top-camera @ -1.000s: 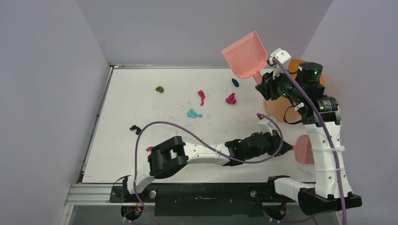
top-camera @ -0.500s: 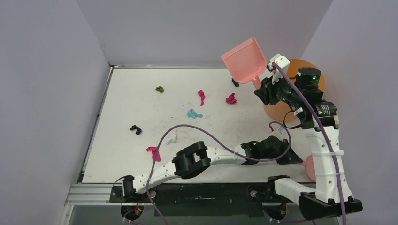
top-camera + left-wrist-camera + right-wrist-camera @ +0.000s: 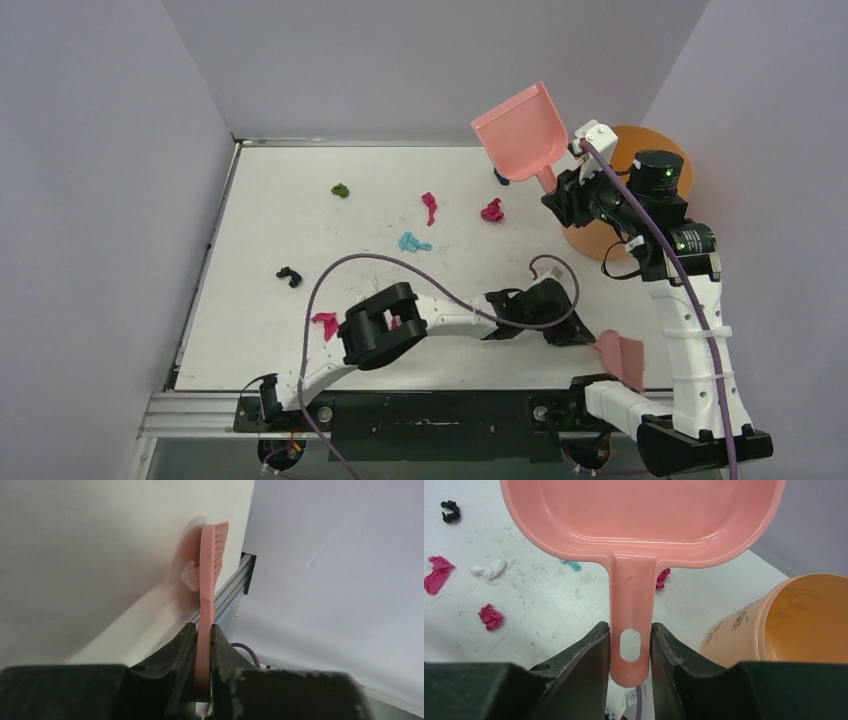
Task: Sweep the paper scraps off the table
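My left gripper (image 3: 577, 334) (image 3: 202, 630) is shut on the handle of a pink hand brush (image 3: 621, 359) (image 3: 209, 565), held low at the table's near right corner, bristles toward the rim. A small white wad (image 3: 189, 575) touches the brush. My right gripper (image 3: 560, 190) (image 3: 630, 630) is shut on the handle of a pink dustpan (image 3: 520, 125) (image 3: 644, 510), raised over the far right. The paper scraps lie scattered on the table (image 3: 260, 340): green (image 3: 341, 190), magenta (image 3: 430, 206) (image 3: 492, 210) (image 3: 325, 323), cyan (image 3: 410, 242), dark blue (image 3: 501, 179), black (image 3: 289, 275), white (image 3: 489, 569).
An orange bucket (image 3: 598, 240) (image 3: 804, 620) stands at the table's right edge, behind the right arm. Grey walls close in the left, back and right sides. The left arm (image 3: 440, 318) lies across the near half of the table with its purple cable (image 3: 330, 275) looping above it.
The left arm drew back toward the left, bringing the brush head from the right edge in to the near right corner. The dustpan shifted a little lower and steadied.
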